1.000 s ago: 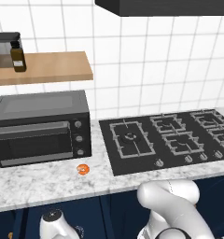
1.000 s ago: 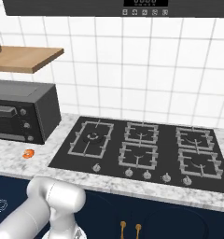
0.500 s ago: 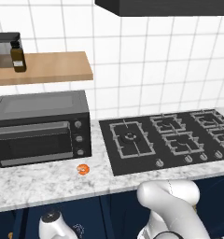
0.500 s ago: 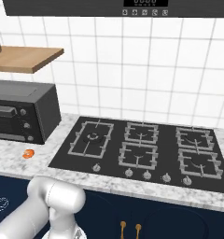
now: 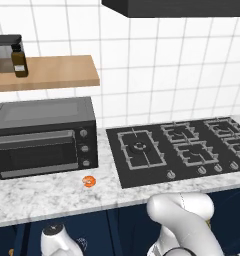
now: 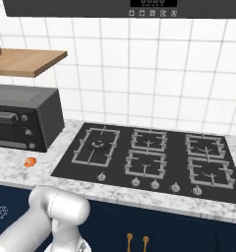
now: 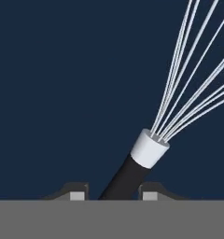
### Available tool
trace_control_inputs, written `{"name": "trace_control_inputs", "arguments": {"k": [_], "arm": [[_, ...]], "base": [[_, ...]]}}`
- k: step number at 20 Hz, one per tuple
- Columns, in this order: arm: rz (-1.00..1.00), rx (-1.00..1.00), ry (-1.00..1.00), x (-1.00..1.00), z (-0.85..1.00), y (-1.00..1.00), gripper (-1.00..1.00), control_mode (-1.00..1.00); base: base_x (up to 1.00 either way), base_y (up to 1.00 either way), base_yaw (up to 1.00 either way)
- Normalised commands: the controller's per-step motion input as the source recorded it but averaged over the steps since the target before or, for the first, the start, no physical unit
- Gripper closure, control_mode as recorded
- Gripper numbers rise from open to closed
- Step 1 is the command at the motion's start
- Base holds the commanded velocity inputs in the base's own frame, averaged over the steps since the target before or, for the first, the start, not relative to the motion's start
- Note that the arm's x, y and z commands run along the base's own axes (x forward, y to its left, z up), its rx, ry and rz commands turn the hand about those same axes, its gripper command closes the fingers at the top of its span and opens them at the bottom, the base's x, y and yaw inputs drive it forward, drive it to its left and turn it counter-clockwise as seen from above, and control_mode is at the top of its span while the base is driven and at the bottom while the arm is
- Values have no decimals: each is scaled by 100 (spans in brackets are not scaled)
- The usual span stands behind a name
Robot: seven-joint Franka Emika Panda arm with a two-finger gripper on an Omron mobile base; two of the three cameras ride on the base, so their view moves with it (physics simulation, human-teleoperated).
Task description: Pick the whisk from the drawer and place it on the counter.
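A: Start at the fingers. What's closest in the hand view?

B: The gripper (image 7: pixel 111 196), with both dark fingertips (image 7: pixel 76 195) poking up at the bottom edge. The whisk (image 7: pixel 149 149) has its black handle slanting down and to the left into the gap between them.

A: Is it clamped yet?

B: I can't tell. The jaws stand a little wider than the handle, with a sliver of space showing on either side, but the contact point itself sits below the frame edge.

A: How does the whisk lie against the jaws?

B: Its long axis leans up and to the right in the hand view. Handle nearest the fingers, then the pale collar, then the silvery wires fanning off to the upper right. So the closing line cuts across the handle rather than along it, which I'd judge is what a pinch needs.

A: And behind it?

B: Flat navy, the floor of the drawer (image 7: pixel 62 93). The whisk seems to rest on it or just above.

A: Farther out?

B: The marbled counter (image 5: pixel 47 195) above the cabinet fronts, carrying a small orange object (image 5: pixel 89 181) in front of the black toaster oven (image 5: pixel 42 137), with the gas hob (image 5: pixel 182 150) to the right. The bare stone near the orange thing looks like the likely landing spot
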Motion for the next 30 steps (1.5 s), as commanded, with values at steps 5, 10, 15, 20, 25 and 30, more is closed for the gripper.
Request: {"name": "trace_control_inputs", "arguments": {"k": [5, 10, 15, 20, 25, 30], "arm": [[1, 0, -1, -52, 89, -16, 100, -100], [8, 0, 0, -54, 100, 0, 100, -100], [-2, 0, -1, 15, 100, 0, 100, -100], [-18, 0, -3, 57, 100, 0, 100, -100], [-33, 0, -1, 77, 97, 0, 100, -100], [-49, -3, 0, 79, 37, -19, 100, -100]], "base": [[0, 0, 0], [0, 0, 0], [0, 0, 0], [0, 0, 0], [0, 0, 0], [0, 0, 0]]}}
